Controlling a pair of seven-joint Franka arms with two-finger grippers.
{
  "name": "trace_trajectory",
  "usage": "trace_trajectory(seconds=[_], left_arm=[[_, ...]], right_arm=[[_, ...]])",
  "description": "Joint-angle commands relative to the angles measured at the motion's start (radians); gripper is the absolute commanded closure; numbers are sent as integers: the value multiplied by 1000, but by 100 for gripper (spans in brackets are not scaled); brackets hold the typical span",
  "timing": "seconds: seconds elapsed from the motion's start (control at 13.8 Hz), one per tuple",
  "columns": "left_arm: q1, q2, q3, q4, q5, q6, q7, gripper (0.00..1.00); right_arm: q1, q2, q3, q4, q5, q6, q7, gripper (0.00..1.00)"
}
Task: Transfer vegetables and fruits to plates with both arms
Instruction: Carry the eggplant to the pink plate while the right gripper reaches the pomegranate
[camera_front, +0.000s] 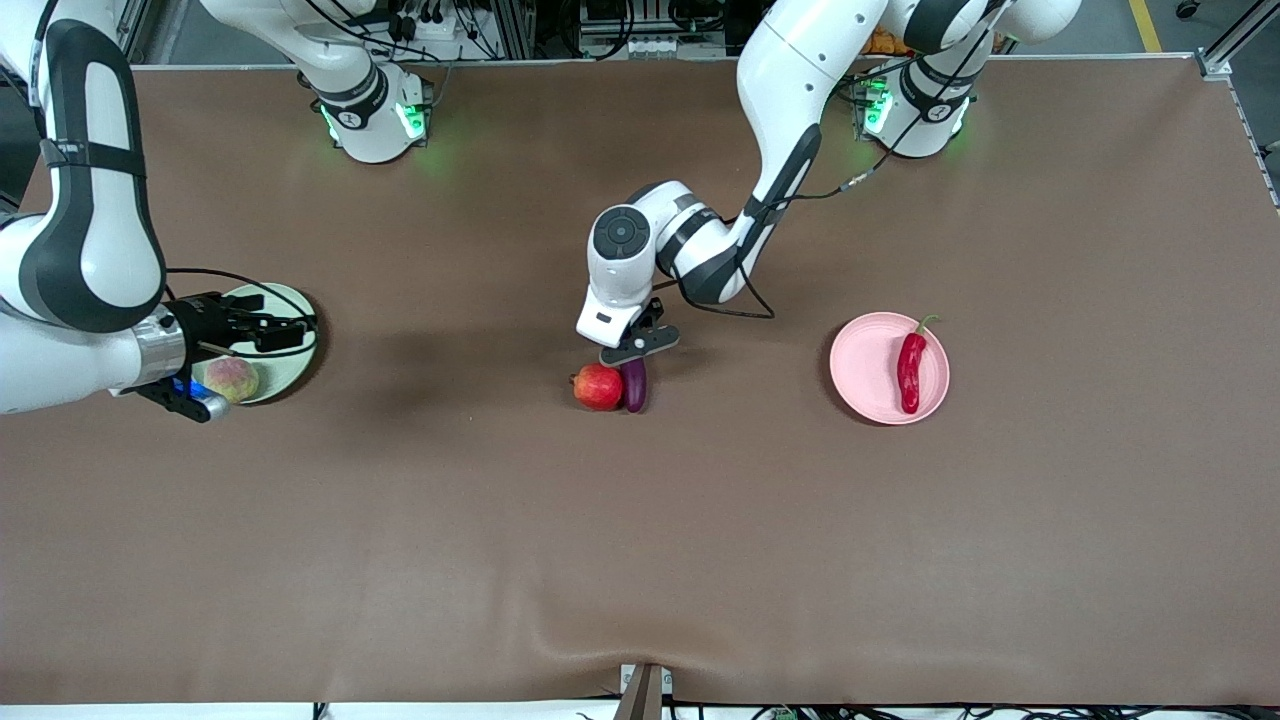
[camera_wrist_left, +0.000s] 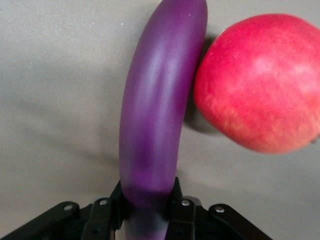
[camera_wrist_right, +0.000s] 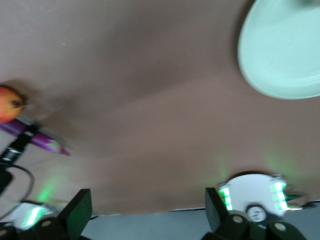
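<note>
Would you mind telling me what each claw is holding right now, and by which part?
The left claw is closing on one end of the eggplant, which lies on the table. The right claw, open above the green plate, holds nothing.

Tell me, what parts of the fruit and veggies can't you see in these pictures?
- Eggplant: front view, the end farther from the camera is under the left gripper, closing on it.
- Red fruit: left wrist view, cut off by the picture's edge.
- Peach: front view, partly covered by the right arm.
- Right gripper, open: right wrist view, only its fingertips show.

Brown table (camera_front: 700, 560) — 2 plates, eggplant (camera_front: 634, 385), red fruit (camera_front: 598, 387)
</note>
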Motion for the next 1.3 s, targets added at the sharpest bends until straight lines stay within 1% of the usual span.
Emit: trace_trajectory(seconds=[0.0, 0.14, 0.29, 0.36, 0.51, 0.65, 0.79, 0.87, 1.01, 1.08, 1.23], left_arm=[[-22, -97, -16, -5, 24, -172, -68, 100], [-21, -164, -40, -5, 12, -309, -77, 100], [-7, -229, -37, -5, 12, -439, -63, 100], [10, -255, -33, -5, 19, -481, -47, 100], [85, -282, -31, -5, 25, -518, 68, 100], [151, -281, -27, -10, 45, -527, 195, 100], [220, -278, -28, -26, 113, -529, 307, 100], [263, -276, -28, -49, 137, -529, 367, 100], [330, -273, -28, -106, 223, -506, 464, 100], [365, -276, -31, -140, 258, -466, 498, 100], [428, -319, -33, -241, 274, -380, 584, 99]], right_arm=[[52, -3, -5, 5, 72, -3, 125, 0], [101, -1, -5, -1, 96, 35, 206, 0], [143, 5, -5, -3, 145, 77, 279, 0], [164, 6, -5, -4, 165, 107, 309, 0], [218, 23, -5, -6, 170, 179, 383, 0], [264, 51, -5, -10, 171, 262, 461, 0], [324, 75, -5, -10, 200, 331, 538, 0], [350, 88, -5, -9, 214, 377, 591, 0], [402, 114, -4, -9, 219, 460, 680, 0], [434, 129, -4, -9, 236, 518, 719, 0], [488, 169, -4, -9, 273, 636, 812, 0]])
